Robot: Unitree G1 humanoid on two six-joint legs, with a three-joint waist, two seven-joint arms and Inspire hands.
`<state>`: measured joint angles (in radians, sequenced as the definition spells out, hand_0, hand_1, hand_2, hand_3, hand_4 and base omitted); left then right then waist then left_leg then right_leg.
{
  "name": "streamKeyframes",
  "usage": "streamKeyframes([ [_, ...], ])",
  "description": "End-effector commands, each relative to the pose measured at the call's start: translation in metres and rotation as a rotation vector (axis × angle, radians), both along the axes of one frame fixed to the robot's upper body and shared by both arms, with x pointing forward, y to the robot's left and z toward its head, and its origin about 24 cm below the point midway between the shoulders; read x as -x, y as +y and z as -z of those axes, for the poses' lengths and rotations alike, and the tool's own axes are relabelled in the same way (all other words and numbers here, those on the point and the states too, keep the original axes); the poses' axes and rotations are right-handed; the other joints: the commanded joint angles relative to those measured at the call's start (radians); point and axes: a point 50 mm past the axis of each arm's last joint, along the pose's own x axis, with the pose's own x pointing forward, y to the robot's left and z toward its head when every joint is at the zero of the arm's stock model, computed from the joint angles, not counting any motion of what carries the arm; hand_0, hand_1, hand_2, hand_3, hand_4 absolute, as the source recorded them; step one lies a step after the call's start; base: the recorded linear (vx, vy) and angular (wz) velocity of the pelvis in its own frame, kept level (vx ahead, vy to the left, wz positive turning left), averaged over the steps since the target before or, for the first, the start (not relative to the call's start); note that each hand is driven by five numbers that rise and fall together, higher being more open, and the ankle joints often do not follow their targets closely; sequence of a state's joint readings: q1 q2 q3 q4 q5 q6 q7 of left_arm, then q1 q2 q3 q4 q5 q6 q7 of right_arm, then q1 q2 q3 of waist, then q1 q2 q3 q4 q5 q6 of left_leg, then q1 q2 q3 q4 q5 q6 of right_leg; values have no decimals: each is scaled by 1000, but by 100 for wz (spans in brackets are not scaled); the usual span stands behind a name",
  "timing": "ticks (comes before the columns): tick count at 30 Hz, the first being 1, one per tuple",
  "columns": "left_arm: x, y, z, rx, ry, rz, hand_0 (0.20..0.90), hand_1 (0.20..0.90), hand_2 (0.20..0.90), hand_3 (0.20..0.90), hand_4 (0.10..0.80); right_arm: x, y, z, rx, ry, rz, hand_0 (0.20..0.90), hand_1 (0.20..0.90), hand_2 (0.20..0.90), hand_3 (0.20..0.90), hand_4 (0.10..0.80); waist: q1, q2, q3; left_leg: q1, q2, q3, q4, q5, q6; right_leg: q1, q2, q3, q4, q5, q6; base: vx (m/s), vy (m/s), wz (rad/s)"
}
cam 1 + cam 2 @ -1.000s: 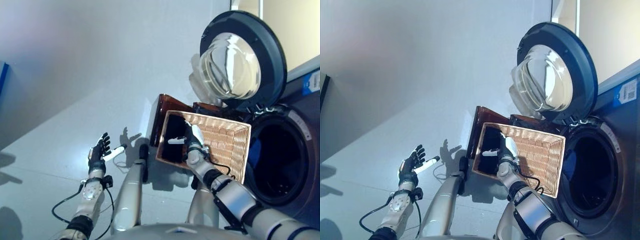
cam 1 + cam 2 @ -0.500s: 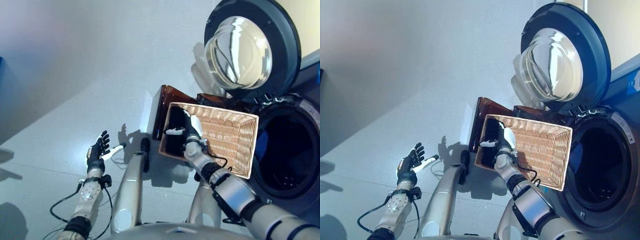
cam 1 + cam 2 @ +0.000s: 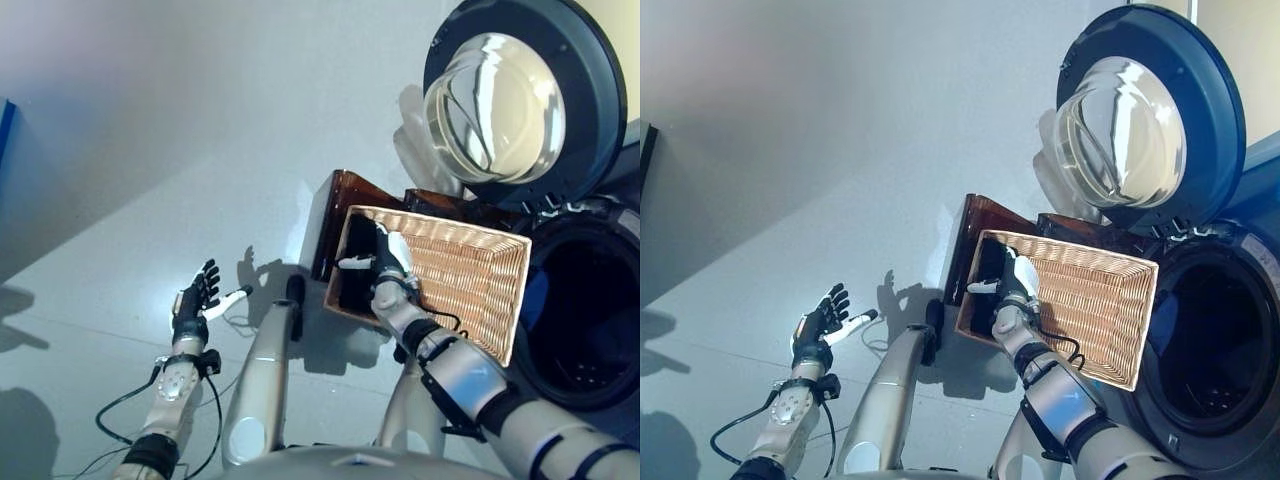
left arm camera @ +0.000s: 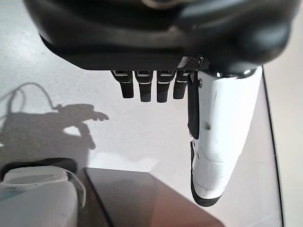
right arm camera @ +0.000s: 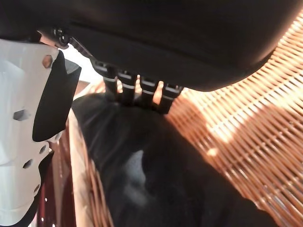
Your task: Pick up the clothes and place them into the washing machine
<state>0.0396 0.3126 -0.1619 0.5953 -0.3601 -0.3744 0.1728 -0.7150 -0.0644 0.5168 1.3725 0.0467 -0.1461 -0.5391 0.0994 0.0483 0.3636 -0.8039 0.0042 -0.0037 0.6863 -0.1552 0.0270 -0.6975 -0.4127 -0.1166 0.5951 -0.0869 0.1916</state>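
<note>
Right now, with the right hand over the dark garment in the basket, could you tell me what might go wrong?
The right hand hangs open above the dark garment, so it may close on too little cloth. The wicker basket rests beside the washing machine and might slide if pushed. A lifted garment might catch on the basket's rim.

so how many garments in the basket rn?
1 visible: a black garment at the wicker basket end nearest the right hand. More could be hidden beneath it.
</note>
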Motion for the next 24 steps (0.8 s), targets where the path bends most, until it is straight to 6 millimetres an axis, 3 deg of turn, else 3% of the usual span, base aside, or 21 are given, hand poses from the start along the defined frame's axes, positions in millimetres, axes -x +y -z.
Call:
streamKeyframes([
  [1, 3, 18, -19, -68, -86, -2, 900, 900, 900, 900, 800, 1, 20, 2, -37, 34, -75, 900, 900, 900, 900, 800, 40, 43, -35, -21, 6, 10, 22, -45, -39, -78, 19, 30, 20, 76, -48, -37, 21, -1],
  [9, 7, 19, -16, -72, -63, -5, 900, 900, 900, 900, 800, 3, 21, 3, -54, 45, -81, 900, 900, 900, 900, 800, 41, 53, -36, -60, 6, 13, 44, -44, -36, -128, 19, 41, 59, 65, -53, -23, 7, -1],
  [10, 6, 20, -16, -73, -63, -4, 900, 900, 900, 900, 800, 3, 22, 3, -59, 47, -83, 749, 749, 749, 749, 692, 41, 53, -35, -66, 8, 14, 51, -45, -36, -137, 20, 43, 67, 64, -53, 0, 0, 0],
  [11, 7, 19, -16, -72, -61, -3, 900, 900, 900, 900, 800, 3, 22, 4, -62, 50, -83, 387, 387, 387, 387, 433, 41, 53, -35, -69, 8, 14, 52, -45, -36, -139, 18, 44, 68, 63, -54, 0, 0, 0],
  [12, 7, 19, -16, -70, -63, -2, 900, 900, 900, 900, 800, 3, 21, 4, -66, 54, -81, 200, 200, 200, 200, 300, 42, 54, -35, -72, 8, 13, 55, -45, -35, -143, 18, 45, 72, 63, -54, 0, 0, 0],
  [24, 6, 20, -17, -72, -68, 1, 900, 900, 900, 900, 800, 4, 10, 6, -87, 56, -40, 200, 200, 200, 200, 300, 34, 50, -47, -77, 9, 13, 68, -54, -30, -154, 16, 55, 86, 60, -51, 0, 0, 0],
])
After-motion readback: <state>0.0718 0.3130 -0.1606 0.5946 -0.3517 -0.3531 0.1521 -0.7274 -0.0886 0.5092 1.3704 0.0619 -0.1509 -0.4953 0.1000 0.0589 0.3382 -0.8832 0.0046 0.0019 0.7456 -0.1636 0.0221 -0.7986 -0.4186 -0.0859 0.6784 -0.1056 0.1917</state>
